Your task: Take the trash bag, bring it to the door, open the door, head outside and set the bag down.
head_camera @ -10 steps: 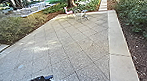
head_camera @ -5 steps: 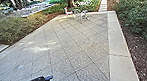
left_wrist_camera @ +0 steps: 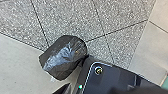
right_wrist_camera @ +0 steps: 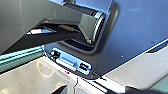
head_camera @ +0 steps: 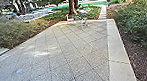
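one trash bag (left_wrist_camera: 63, 58), open paving (head_camera: 65, 50), pale edging (head_camera: 116, 50)

A shiny black plastic trash bag (left_wrist_camera: 63, 57), bulging and creased, is seen on the paving (left_wrist_camera: 72, 20) beside the robot's base (left_wrist_camera: 112, 77).

Black trash bag (left_wrist_camera: 65, 58) out past our left gripper (left_wrist_camera: 91, 88), lying where pale slab (left_wrist_camera: 20, 60) meets speckled paving (left_wrist_camera: 70, 17). Sheen on the plastic. We note the robot's dark plate (left_wrist_camera: 112, 77) beyond the pincer, edge close beside the bag; small green light (left_wrist_camera: 80, 86) lit on its rim.
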Robot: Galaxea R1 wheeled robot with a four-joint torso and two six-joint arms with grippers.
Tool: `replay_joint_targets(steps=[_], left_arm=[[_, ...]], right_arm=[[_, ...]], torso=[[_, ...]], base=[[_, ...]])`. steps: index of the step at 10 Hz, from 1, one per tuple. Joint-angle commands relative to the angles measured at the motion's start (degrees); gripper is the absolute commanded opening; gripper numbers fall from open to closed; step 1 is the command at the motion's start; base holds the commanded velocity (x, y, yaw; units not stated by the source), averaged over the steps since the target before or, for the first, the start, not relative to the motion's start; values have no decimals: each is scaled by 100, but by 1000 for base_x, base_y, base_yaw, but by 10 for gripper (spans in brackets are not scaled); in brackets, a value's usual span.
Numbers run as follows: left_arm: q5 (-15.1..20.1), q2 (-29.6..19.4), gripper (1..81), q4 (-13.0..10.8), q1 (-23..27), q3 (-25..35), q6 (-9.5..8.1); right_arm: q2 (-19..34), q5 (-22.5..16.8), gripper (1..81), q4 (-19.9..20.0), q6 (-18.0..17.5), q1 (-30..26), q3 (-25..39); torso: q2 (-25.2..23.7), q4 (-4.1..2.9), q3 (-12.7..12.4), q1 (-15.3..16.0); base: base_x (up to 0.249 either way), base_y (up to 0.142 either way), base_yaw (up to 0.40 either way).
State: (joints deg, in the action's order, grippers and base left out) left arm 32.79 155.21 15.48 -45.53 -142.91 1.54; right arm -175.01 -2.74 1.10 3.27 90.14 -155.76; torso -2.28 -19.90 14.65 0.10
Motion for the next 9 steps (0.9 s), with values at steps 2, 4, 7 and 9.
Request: replay_joint_targets(steps=[2, 4, 7, 9], left_arm=[[-889, 731, 811, -731, -1592, -422, 769], [-1214, 828, 811, -994, -2227, -457, 804], [-1477, 1012, 811, -1320, -2860, -466, 804], [-1811, 1126, 811, -1460, -3176, -466, 804]], right_arm=[[-221, -359, 811, 57, -19, -149, 152], [-230, -359, 811, 57, -19, -140, 152], [-230, -359, 811, 48, -19, -131, 161], [-230, -359, 811, 48, -19, -123, 161]], torso=[[0, 570, 15, 0], [0, 828, 29, 0], [0, 1080, -528, 0], [0, 1006, -786, 0]], base=[[0, 0, 0], [0, 0, 0], [0, 0, 0], [0, 0, 0]])
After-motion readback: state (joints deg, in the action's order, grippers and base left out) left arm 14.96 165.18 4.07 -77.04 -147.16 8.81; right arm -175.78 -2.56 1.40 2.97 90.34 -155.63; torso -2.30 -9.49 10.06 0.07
